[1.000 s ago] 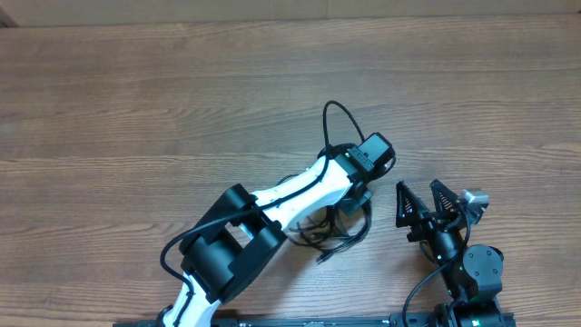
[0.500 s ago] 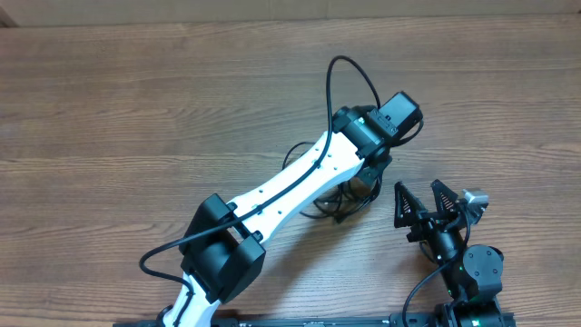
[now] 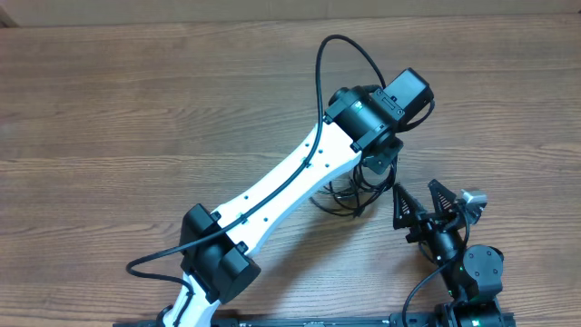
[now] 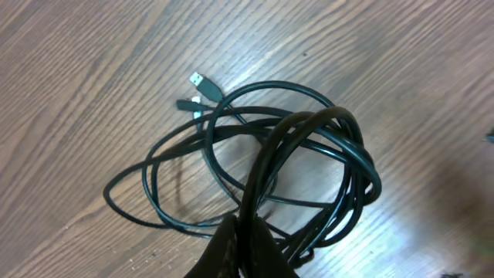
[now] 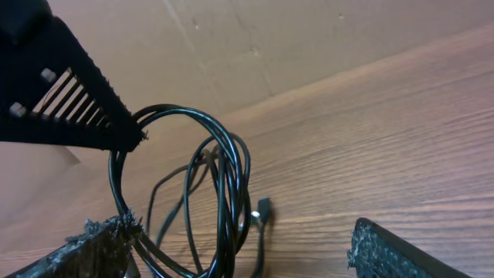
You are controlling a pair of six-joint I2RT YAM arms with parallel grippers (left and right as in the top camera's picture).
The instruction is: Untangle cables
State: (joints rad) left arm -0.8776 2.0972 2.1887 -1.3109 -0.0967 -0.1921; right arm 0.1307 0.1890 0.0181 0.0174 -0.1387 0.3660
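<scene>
Your left gripper [image 4: 241, 232] is clamped on the cables [image 4: 258, 181], right gripper [image 3: 418, 193] wide apart. Lift like this and the loops probably just cinch tighter.

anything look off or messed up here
The cables are one tangled bundle, its loops crossing each other. The shut left hand pinches it, and a plug sticks out at the far side. The open right hand has pads that look frayed at the edges.
</scene>
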